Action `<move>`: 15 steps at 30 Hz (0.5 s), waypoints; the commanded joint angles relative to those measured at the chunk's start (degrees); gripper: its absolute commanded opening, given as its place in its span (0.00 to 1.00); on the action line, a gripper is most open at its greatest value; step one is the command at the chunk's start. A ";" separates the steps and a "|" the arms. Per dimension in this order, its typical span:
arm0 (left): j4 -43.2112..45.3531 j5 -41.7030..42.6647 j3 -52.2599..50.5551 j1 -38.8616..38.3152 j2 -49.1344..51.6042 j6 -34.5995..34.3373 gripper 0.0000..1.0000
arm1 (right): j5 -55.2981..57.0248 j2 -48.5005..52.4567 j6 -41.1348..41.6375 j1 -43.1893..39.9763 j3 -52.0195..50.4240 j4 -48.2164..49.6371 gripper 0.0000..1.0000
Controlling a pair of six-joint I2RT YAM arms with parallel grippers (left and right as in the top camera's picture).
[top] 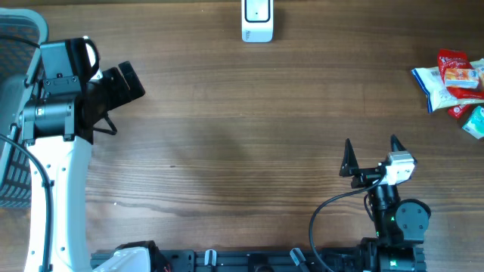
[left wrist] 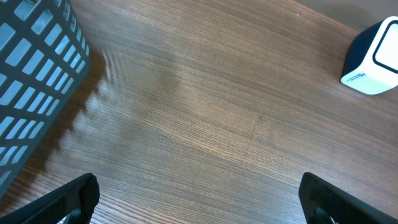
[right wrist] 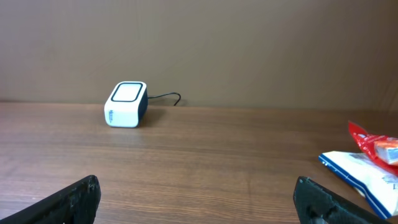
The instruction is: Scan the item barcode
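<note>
A small pile of snack packets lies at the far right of the table: a white-and-blue packet (top: 429, 85) (right wrist: 357, 171), a red packet (top: 456, 66) (right wrist: 373, 144) and a teal one (top: 475, 121). The white barcode scanner (top: 257, 21) (left wrist: 373, 59) (right wrist: 126, 103) stands at the back middle, its cable trailing behind it. My right gripper (top: 370, 145) (right wrist: 198, 193) hovers open near the front right, well left of the packets, with only bare wood between its fingers. At the left side, my left gripper (top: 121, 102) (left wrist: 199, 196) is open over bare table, holding nothing.
A grey mesh basket (top: 11, 113) (left wrist: 31, 81) stands at the table's left edge, close beside the left arm. A brown wall rises behind the scanner. The wooden tabletop (top: 227, 136) stretches between the two arms.
</note>
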 commanded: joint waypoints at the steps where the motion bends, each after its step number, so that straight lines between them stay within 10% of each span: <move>1: 0.13 0.07 0.17 0.26 -0.35 -0.87 1.00 | 1.31 -0.90 -3.76 -0.28 -0.09 -0.11 0.99; 15: 0.13 0.07 0.17 0.26 -0.35 -0.87 1.00 | 1.07 -0.90 -4.20 -0.28 -0.09 -0.11 1.00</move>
